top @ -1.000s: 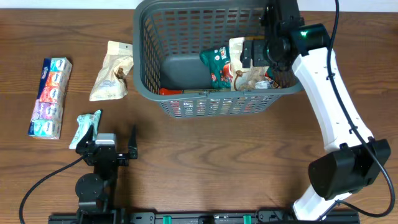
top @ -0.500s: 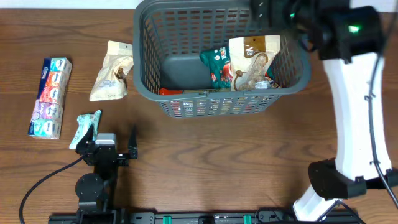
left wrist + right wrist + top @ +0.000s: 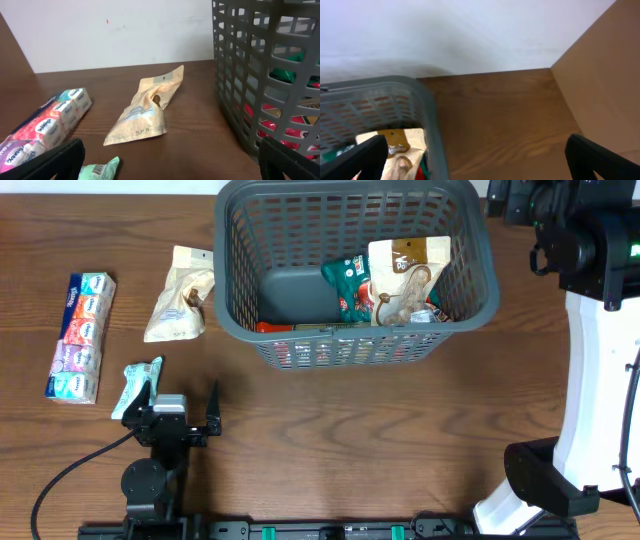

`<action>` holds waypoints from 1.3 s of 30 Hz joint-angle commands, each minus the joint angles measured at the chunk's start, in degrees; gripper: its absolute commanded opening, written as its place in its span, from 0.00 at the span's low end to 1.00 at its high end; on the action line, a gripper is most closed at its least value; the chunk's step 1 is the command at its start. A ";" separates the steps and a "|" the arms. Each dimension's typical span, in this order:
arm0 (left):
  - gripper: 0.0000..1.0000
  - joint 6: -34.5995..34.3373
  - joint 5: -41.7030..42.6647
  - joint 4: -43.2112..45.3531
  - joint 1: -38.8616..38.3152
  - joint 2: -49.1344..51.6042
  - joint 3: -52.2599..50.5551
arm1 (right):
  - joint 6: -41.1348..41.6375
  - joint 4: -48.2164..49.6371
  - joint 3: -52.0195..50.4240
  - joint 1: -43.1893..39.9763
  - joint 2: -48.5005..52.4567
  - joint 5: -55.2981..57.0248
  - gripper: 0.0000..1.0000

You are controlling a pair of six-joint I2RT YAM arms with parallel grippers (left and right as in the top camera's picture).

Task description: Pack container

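Observation:
The container, a large dark grey lattice basket [image 3: 232,260], stands at the back middle of the table. Inside it lie a beige snack pack [image 3: 405,275], a green pack [image 3: 348,280] and a red pack [image 3: 275,327]. My right gripper [image 3: 477,160] hangs open and empty, high beyond the basket's far right corner [image 3: 427,115]. My left gripper [image 3: 182,412] rests open near the front left, holding nothing. Left of the basket lie a beige pouch [image 3: 180,305], a mint green packet [image 3: 140,385] and a colourful tissue multipack [image 3: 80,335].
The left wrist view shows the beige pouch [image 3: 147,107] ahead, the tissue multipack [image 3: 45,125] to the left, the mint packet [image 3: 100,170] by the left finger and the basket wall [image 3: 265,75] to the right. A white wall runs behind the table.
My right arm has risen out of the basket and swung to its far right corner. The beige snack pack now lies uncovered in the basket. The left arm has not moved.

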 commanded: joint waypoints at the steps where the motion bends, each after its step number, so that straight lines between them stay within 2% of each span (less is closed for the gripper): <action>1: 0.99 0.37 -0.24 -1.16 -0.28 -0.33 -1.44 | -0.33 -0.44 0.63 -0.31 -0.98 1.70 0.99; 19: 0.99 0.37 -0.24 -1.05 -0.28 -0.33 -1.44 | -0.33 -2.08 0.55 -0.31 -0.98 1.40 0.99; 24: 0.99 -0.52 1.46 2.27 -0.28 -0.33 0.00 | -0.33 -2.08 0.55 -0.31 -0.98 1.40 0.99; 26: 0.99 -5.29 0.00 0.07 -0.28 -0.11 2.75 | -0.33 -2.08 0.55 -0.31 -0.98 1.40 0.99; 28: 0.98 -9.18 -2.40 -6.60 -0.28 0.90 6.88 | -0.33 -2.08 0.55 -0.31 -0.98 1.40 0.99; 32: 0.99 -9.05 -4.09 -19.85 -0.26 6.58 17.73 | -0.33 -2.08 0.55 -0.31 -0.98 1.40 0.99; 35: 0.99 -8.68 -8.57 -24.68 -0.26 14.16 28.17 | -0.33 -2.08 0.55 -0.31 -0.98 1.40 0.99; 39: 0.99 -8.70 -9.49 -29.22 -0.26 25.42 42.14 | -0.33 -2.08 0.55 -0.31 -0.98 1.40 0.99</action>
